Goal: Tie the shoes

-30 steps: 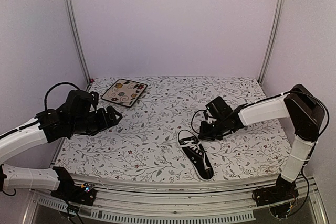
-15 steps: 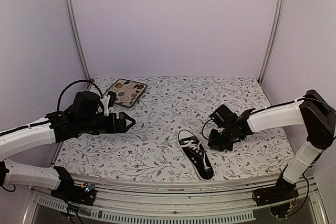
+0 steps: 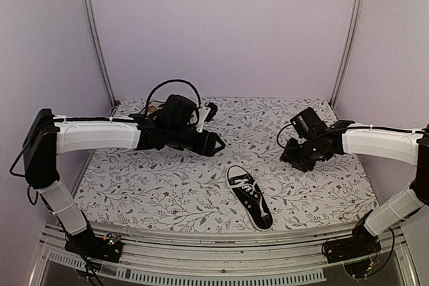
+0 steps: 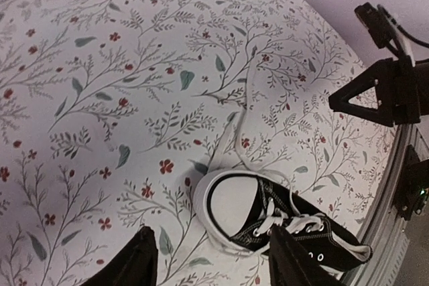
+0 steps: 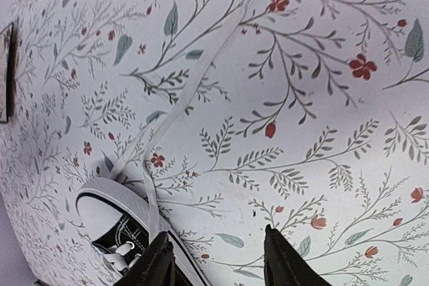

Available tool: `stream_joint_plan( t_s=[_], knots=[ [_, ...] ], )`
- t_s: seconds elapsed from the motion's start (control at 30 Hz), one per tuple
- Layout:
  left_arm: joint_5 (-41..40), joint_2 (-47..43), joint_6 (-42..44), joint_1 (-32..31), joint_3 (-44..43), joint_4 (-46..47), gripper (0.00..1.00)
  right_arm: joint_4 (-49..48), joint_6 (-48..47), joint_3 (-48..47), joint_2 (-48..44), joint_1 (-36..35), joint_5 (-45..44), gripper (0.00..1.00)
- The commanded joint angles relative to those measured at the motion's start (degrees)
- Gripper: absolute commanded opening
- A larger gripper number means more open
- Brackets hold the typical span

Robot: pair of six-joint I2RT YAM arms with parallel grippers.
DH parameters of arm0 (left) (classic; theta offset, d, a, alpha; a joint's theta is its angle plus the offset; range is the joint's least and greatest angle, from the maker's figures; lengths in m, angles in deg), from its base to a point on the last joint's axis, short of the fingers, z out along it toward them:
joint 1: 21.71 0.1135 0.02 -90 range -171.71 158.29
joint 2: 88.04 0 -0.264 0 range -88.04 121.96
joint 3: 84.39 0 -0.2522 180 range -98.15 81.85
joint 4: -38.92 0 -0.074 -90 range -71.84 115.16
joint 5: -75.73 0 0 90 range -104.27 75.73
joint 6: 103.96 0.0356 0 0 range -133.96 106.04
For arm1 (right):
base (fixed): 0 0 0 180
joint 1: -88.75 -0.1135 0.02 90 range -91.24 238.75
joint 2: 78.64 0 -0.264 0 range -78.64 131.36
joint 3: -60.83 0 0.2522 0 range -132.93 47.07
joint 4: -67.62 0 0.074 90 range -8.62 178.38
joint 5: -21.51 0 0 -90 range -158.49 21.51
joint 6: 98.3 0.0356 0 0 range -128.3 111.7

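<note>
The sneaker [image 3: 250, 197] is seen lying on its sole on the floral cloth [image 3: 167, 192], with a loose lace [image 4: 242, 120] trailed out beyond its toe. The left gripper [image 3: 216, 145] is held to the sneaker's upper left and the right gripper [image 3: 292, 159] to its upper right. Both pairs of jaws are parted, clear of the sneaker.

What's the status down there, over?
Open and empty: left gripper, right gripper. The shoe sits on its sole, laces trailing loose. Nothing blocking it.
</note>
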Motion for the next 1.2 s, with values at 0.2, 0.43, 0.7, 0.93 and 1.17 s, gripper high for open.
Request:
stream_joint_plan(
  t_s=[0.2,0.43,0.7,0.93,1.17],
  knots=[
    [-0.86,30.17,5.92,-7.0,-33.59,-15.94,0.47,-2.74,-17.32,0.52,-4.47,13.5,2.88,0.52],
    [-2.92,41.96,4.38,-7.62,-48.44,-25.15,0.36,-6.16,-22.15,2.24,-4.3,17.98,9.55,0.52],
    [-5.48,45.22,3.94,-7.78,-51.25,-27.12,0.32,-9.39,-22.86,5.61,-4.87,20.03,13.63,0.52],
    [-5.83,47.96,7.01,-7.8,-56.47,-30.56,0.29,-11.49,-22.21,6.22,-3.16,20.49,16.01,0.52],
    [-2.87,54.89,8.79,-7.71,-69.56,-39.62,0.3,-11.95,-22.17,6.65,-3.41,20.51,16.91,0.52]
  ],
)
